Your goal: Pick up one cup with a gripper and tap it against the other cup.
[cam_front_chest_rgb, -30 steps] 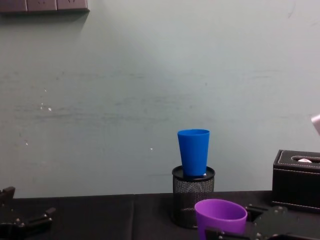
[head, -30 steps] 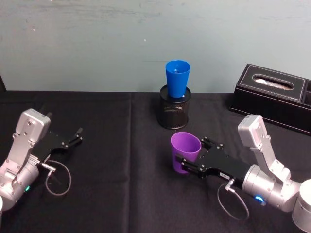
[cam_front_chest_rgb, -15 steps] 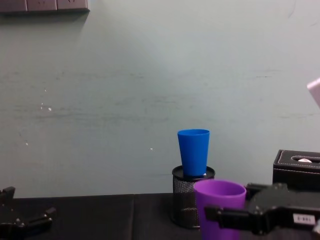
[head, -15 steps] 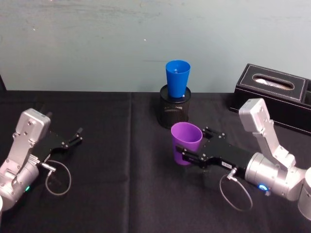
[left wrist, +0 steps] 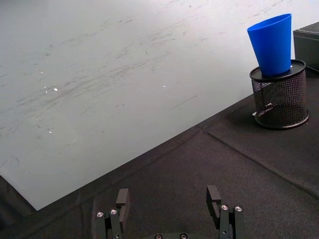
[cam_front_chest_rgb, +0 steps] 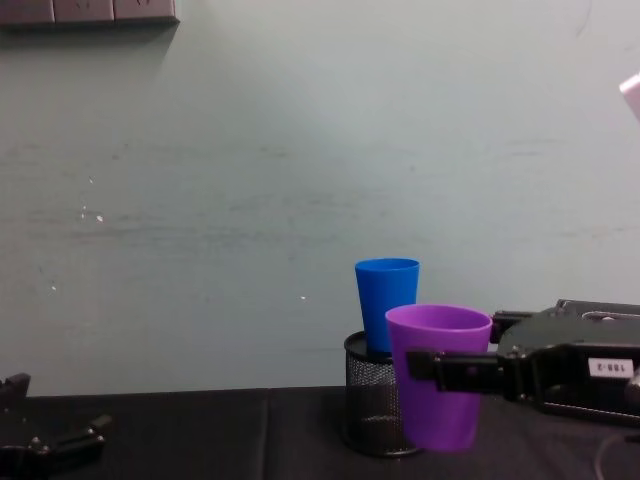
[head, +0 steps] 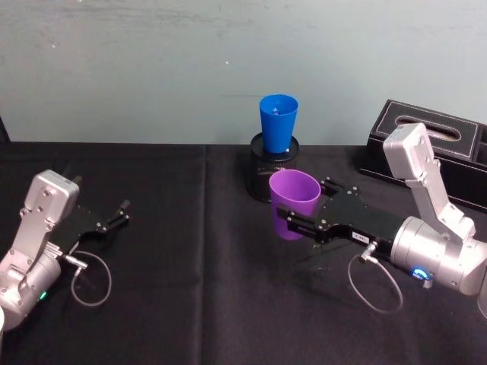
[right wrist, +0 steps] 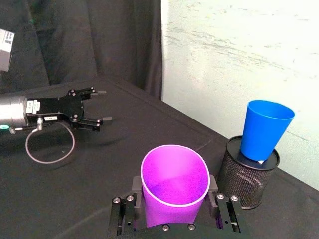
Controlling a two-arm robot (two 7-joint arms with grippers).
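Risk, toppling: blue cup (head: 278, 122) is sitting loosely, upright, on the flat, closed top of the mesh pen holder (left wrist: 279, 97); a hard or sideways tap is likely to be knocking it off, or tipping cup and holder together.
Risk, wrong contact: purple cup (cam_front_chest_rgb: 437, 375) is hanging largely at the holder's level, with its rim below the blue rim; a straight push forward is likely to be striking mesh rather than blue plastic.
Risk, slipping: smooth, tapering plastic is giving the flat fingers little purchase, so a jolt at contact may be twisting the purple cup in the grip.
Purple cup, appearance: plain, glossy tumbler narrowing towards its base; it is standing upright, mouth up, and showing an empty inside in the right wrist view.
Purple cup, position: it is hanging clear of the black tablecloth (head: 190, 289), in front of the holder and slightly to its right, near it but apparently not touching.
Right gripper (head: 304, 201): it is clamping the purple cup, one finger against each side of the wall.
Left gripper (left wrist: 168, 199): it is lying idle, low over the table's left side, its fingers spread apart on nothing.
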